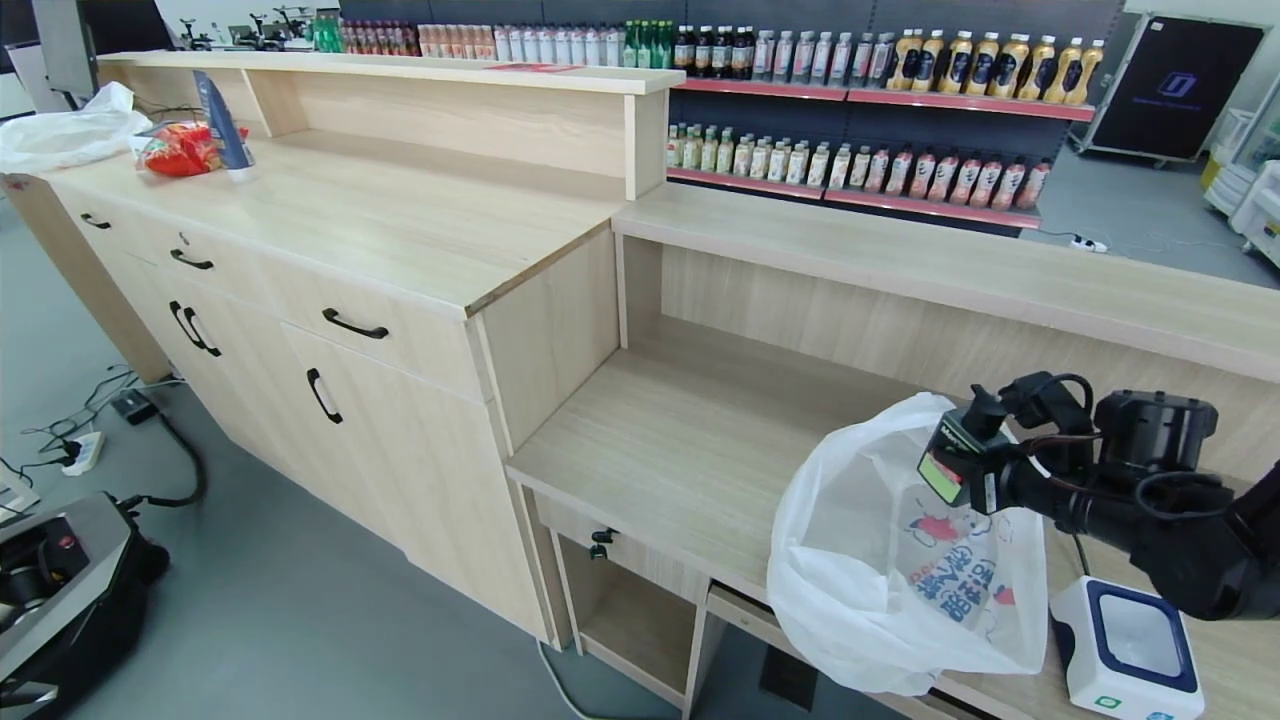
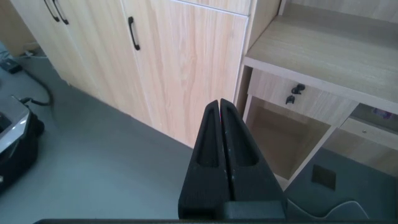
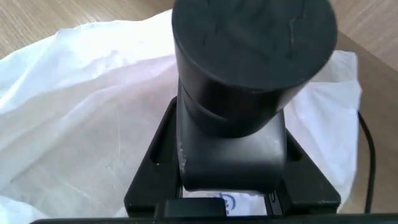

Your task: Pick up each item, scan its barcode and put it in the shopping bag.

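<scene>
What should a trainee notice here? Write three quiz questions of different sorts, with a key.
1. True or false: the left gripper is shut, with nothing between its fingers.
2. Choose one: the right gripper holds a black container over A) an open drawer, B) the shopping bag, C) the floor.
3. Fill in: the white scanner beside the bag has a ___ frame around its window.

Key: 1 true; 2 B; 3 blue.
</scene>
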Robot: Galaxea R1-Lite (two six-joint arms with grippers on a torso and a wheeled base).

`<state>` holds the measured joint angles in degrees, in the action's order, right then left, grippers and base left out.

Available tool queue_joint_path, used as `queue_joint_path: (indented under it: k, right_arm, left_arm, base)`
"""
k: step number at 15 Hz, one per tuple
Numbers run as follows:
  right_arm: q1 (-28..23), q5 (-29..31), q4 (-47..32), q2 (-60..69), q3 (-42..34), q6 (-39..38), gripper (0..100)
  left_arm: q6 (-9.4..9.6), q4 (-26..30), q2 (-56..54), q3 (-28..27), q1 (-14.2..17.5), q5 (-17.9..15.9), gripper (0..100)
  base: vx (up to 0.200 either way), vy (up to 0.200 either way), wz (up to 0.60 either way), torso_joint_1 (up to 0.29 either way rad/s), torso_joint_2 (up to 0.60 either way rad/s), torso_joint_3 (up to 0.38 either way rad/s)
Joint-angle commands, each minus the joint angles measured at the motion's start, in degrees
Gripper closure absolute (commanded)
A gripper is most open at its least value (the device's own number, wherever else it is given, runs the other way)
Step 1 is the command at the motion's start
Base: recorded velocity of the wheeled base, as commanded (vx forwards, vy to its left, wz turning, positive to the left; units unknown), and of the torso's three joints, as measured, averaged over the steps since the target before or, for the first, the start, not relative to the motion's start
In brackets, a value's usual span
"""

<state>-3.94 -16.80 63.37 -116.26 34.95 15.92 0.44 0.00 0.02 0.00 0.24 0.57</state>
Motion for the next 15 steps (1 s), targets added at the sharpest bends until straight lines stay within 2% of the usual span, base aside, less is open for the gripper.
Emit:
queue_joint_path:
  k: [1,4,15]
  right_arm:
    - [0.3,-0.3,3.6,-7.0,1.6,-0.5,100]
    - [1.0,-3.4,4.8,-10.2,2.0,-0.2,100]
    - [2.4,-3.3,6.5,-16.3,5.7,1.7,100]
  left_arm:
    - [0.0,0.0,0.0,0.0,0.0,0.0,100]
    - [0.0,0.0,0.0,0.0,0.0,0.0,100]
    - [0.0,0.0,0.0,0.0,0.0,0.0,100]
  base:
    - [0.0,0.0,0.0,0.0,0.0,0.0]
    - [0.0,0.0,0.0,0.0,0.0,0.0]
    - [0.0,0.0,0.0,0.0,0.0,0.0]
